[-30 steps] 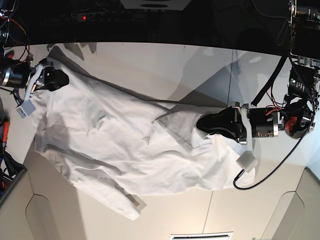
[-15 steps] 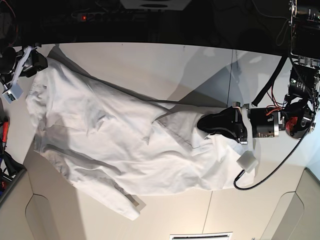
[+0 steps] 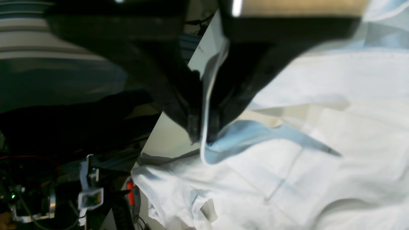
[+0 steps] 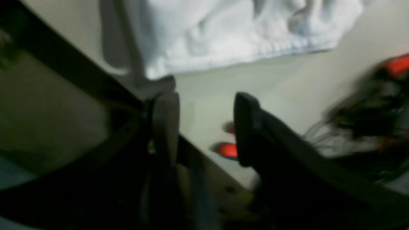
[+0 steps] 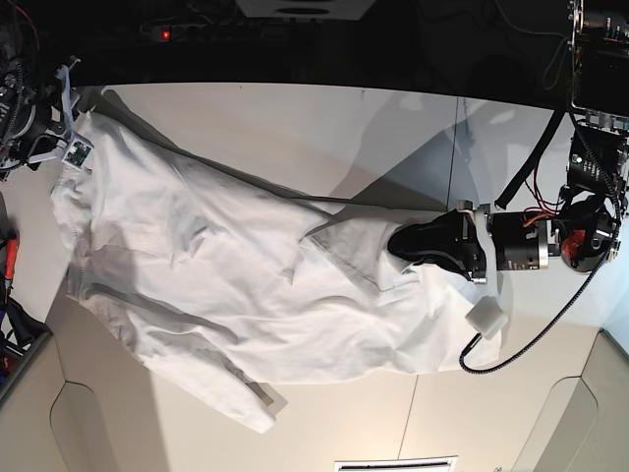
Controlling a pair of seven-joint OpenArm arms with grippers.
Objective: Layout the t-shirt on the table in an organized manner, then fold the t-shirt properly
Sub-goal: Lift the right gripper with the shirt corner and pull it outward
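Observation:
The white t-shirt (image 5: 216, 285) lies crumpled and stretched across the table (image 5: 324, 128), from the far left corner to the right. My left gripper (image 5: 405, 244) is shut on a raised fold of the shirt's right end; in the left wrist view the black fingers (image 3: 191, 121) pinch a thin cloth edge (image 3: 204, 105). My right gripper (image 4: 204, 127) is open and empty just off the shirt's hem (image 4: 239, 51), over bare table. In the base view the right arm (image 5: 59, 118) sits at the table's far left corner.
Cables and a red item (image 5: 10, 258) lie off the table's left edge. Rounded cut-outs (image 5: 84, 423) run along the front edge. A white block on a black cable (image 5: 485, 320) hangs by the left arm. It is dark beyond the far edge (image 5: 295, 49).
My right gripper moved up and left to the table's corner, and now stands open off the cloth. The left gripper has not moved.

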